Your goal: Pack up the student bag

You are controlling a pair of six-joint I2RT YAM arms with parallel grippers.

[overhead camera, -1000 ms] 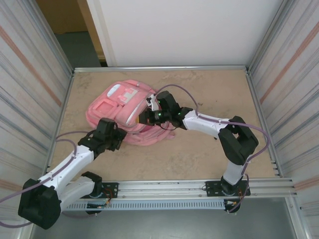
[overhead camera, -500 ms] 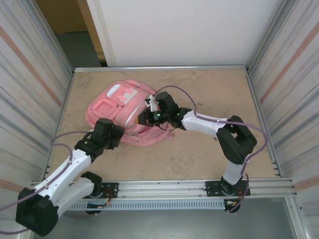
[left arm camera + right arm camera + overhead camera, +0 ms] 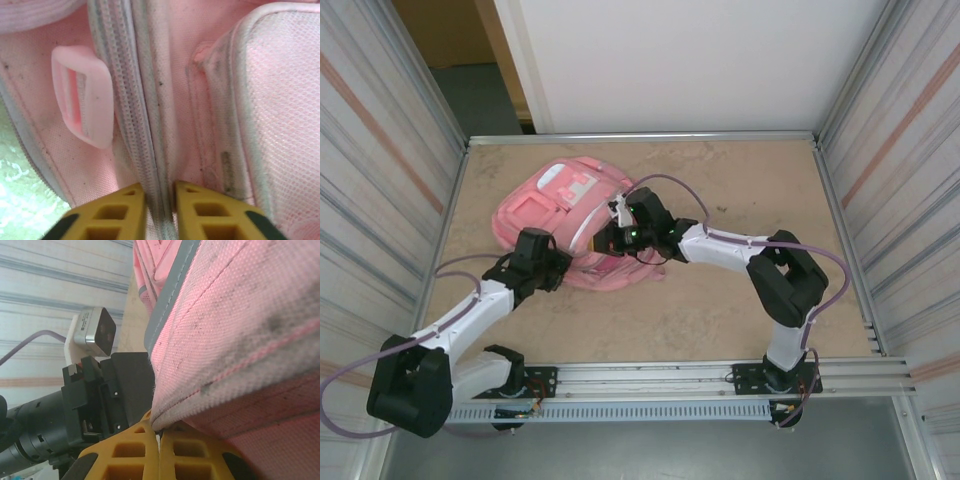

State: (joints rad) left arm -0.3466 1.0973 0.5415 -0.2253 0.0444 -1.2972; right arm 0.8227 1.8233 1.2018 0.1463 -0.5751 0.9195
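Observation:
The student bag (image 3: pixel 560 205) is a soft pink backpack lying flat at the table's back left. My left gripper (image 3: pixel 552 262) is at its near edge. In the left wrist view its yellow fingers (image 3: pixel 107 215) pinch a whitish zipper band (image 3: pixel 137 125) of the student bag (image 3: pixel 280 100), which fills the narrow gap at my left gripper (image 3: pixel 160 202). My right gripper (image 3: pixel 610 240) reaches in from the right. Its fingers (image 3: pixel 125 455) are pressed together on a pink fabric edge of the student bag (image 3: pixel 240 335), at my right gripper (image 3: pixel 159 437).
A pale pink plastic buckle (image 3: pixel 85 107) lies beside the zipper. The left arm's black wrist and camera (image 3: pixel 95 330) sit close to the right fingers. Metal walls enclose the tan table (image 3: pixel 740 180), with open floor right of the bag.
My left gripper has moved in onto the bag's near edge and narrowed on the zipper band. The right gripper barely moved, and the bag's top did not visibly lift.

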